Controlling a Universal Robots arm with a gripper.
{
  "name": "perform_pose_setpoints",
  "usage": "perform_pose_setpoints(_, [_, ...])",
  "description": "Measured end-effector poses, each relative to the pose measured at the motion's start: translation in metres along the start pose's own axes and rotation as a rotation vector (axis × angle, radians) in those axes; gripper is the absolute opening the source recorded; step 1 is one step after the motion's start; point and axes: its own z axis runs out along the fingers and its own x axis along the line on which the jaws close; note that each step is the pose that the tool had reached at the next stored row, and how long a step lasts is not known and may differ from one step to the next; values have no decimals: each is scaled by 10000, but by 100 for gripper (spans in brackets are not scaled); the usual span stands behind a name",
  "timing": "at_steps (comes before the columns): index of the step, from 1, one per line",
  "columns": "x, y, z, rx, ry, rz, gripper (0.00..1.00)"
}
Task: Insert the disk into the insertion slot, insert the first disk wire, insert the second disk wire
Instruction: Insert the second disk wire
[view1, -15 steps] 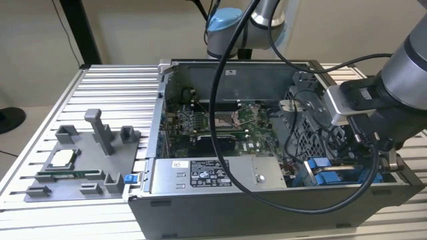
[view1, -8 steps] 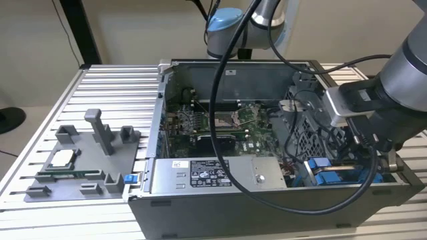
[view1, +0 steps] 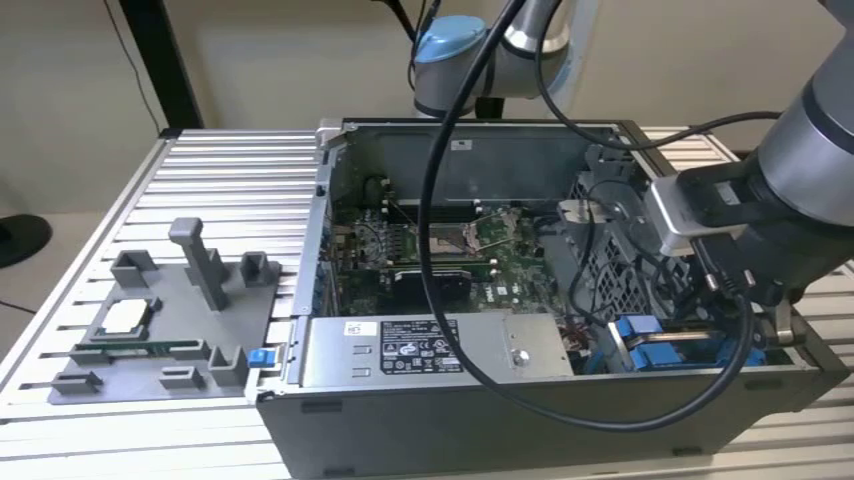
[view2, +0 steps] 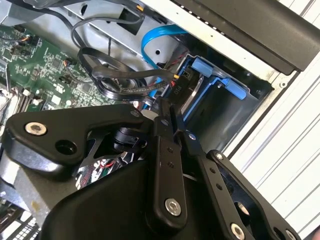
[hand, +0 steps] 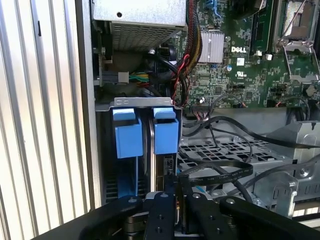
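Now the black gripper (view2: 172, 117) is held low right in the exterior view, jaws seemingly pinched together on a black wire (view2: 125, 75), beside the blue-framed silver disk (hand: 150, 145) seated in the grey blue-railed slot (hand: 145, 104).

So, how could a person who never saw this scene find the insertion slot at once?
Start at the open computer case on the ribbed metal table. Go along its near wall, past the grey labelled power-supply box, to the corner at the exterior view's right. The insertion slot sits there, under the tool; its bright blue plastic tabs set it apart from the grey and green parts beside it.
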Motion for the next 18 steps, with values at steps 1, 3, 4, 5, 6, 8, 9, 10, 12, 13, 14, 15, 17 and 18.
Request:
perform_pose_setpoints(1, [2,0,2,0,-1,0,0])
perform_pose_setpoints(3, [4,0,3,0,0,0,0])
perform_pose_setpoints(4, [6,1,4,0,1,0,0])
perform_pose_setpoints(5, [8,1,4,1,1,0,0])
perform_pose_setpoints(6, [9,1,5,0,3,0,0])
perform_pose_setpoints(8, [11,1,7,0,6,0,0])
perform_pose_setpoints(9, [11,1,9,0,8,-1,0])
perform_pose_setpoints(10, [12,1,11,0,10,-1,0])
perform_pose_setpoints(12, [13,2,16,1,19,-2,0])
perform_pose_setpoints(13, [14,3,20,1,25,-4,0])
perform_pose_setpoints(14, [15,3,24,1,29,-5,0])
perform_pose_setpoints(15, [16,4,27,0,38,-6,0])
perform_pose_setpoints(17, [18,5,36,2,55,-9,0])
perform_pose_setpoints(18, [20,6,45,4,58,-10,0])
